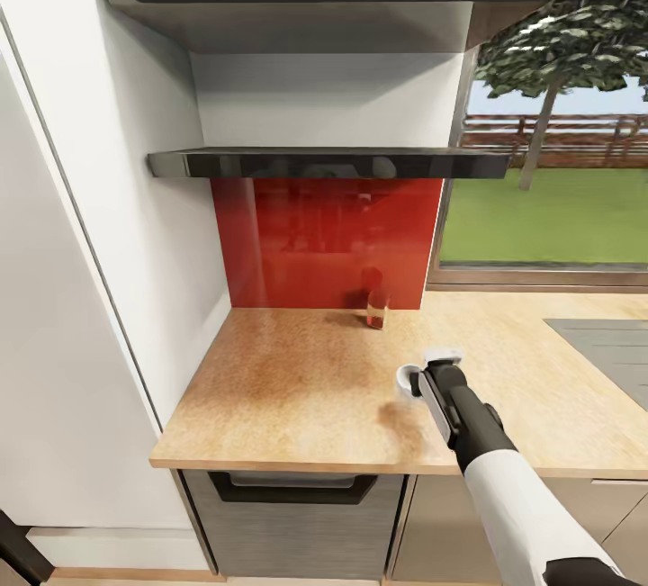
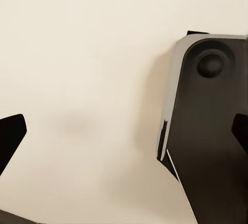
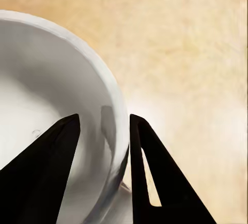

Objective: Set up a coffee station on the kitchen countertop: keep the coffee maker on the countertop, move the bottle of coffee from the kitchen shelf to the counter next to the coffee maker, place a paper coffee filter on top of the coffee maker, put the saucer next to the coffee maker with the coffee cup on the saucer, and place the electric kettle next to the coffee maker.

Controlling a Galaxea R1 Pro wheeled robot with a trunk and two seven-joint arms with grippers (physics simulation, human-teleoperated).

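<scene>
A: Coffee cup [image 3: 57,110]?
B: Rim wall sits between the right end effector [image 3: 103,131] fingers, narrowly parted, one inside the bowl, one outside. A rim pinch, probably for carrying upright.
A: Position?
B: Low over the surface [image 1: 297,388]. Bottle of coffee [image 1: 377,308] stands beyond the end effector, near the red backsplash [image 1: 315,235].
A: Left end effector?
B: Open and empty.

The right gripper [image 1: 430,368] covers part of the coffee cup [image 1: 407,380], but much of the white rim peeks out. Up close, the cup's bowl [image 3: 46,95] runs off the frame. The sink [image 1: 607,354] is cut by the edge.
</scene>
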